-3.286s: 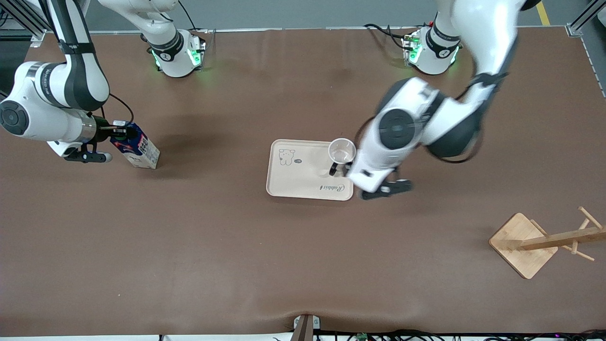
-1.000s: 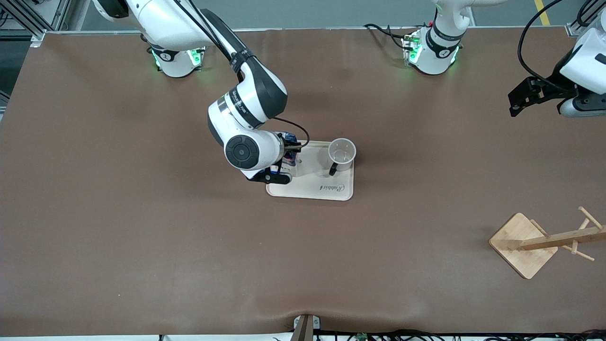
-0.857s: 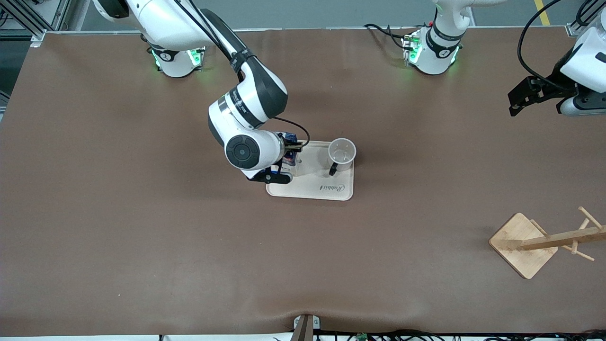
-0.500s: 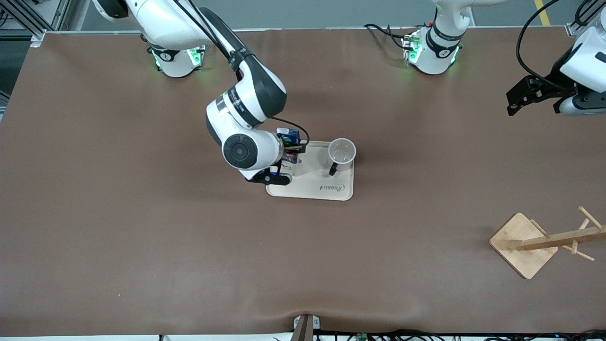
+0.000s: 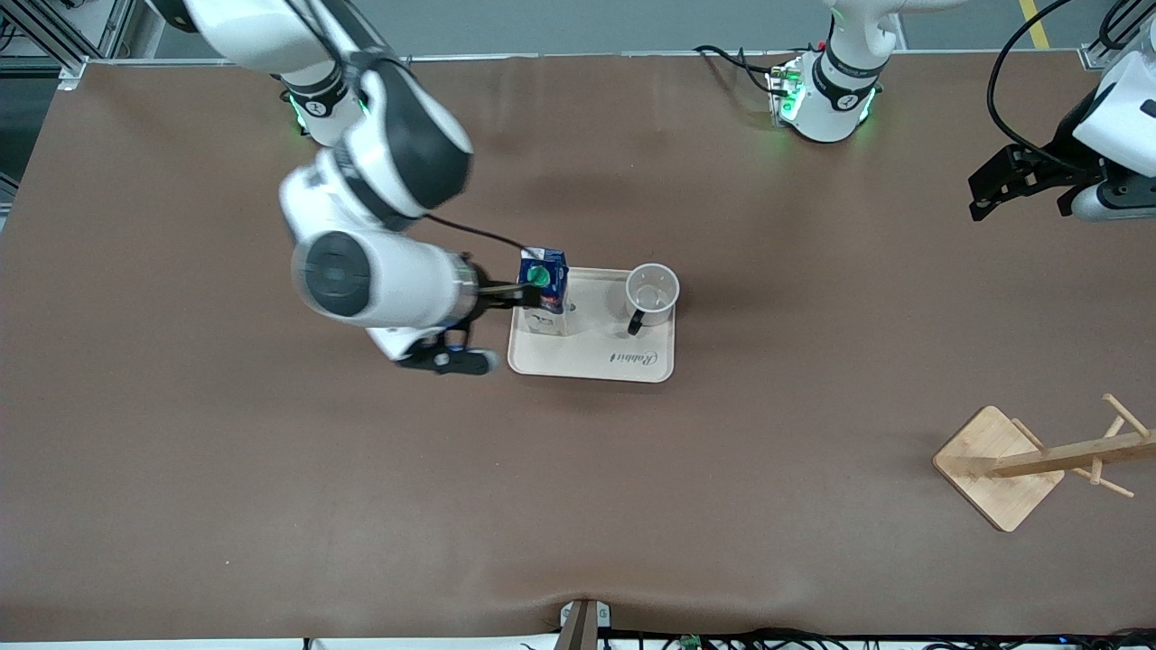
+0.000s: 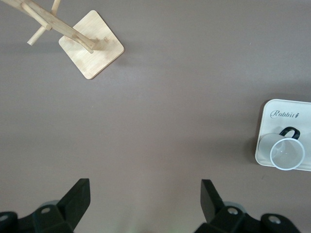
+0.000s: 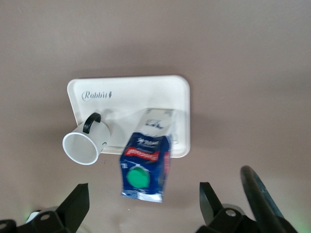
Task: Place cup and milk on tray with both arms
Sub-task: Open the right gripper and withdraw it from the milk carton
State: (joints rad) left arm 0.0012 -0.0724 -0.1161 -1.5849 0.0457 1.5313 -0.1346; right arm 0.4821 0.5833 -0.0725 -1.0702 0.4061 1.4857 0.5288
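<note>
Milk (image 5: pixel 544 287) and cup (image 5: pixel 652 293) stand upright, apart, on the tray (image 5: pixel 591 361). Right end effector (image 7: pixel 141 206), fingers apart and holding nothing, is over the worktop (image 5: pixel 271 469) beside the tray. Left end effector (image 6: pixel 145 204), fingers likewise apart, waits over the left arm's end.

The brown worktop (image 5: pixel 271 469) carries the cream tray (image 5: pixel 591 366) near its middle and a wooden rack base (image 5: pixel 993 465) toward the left arm's end.
</note>
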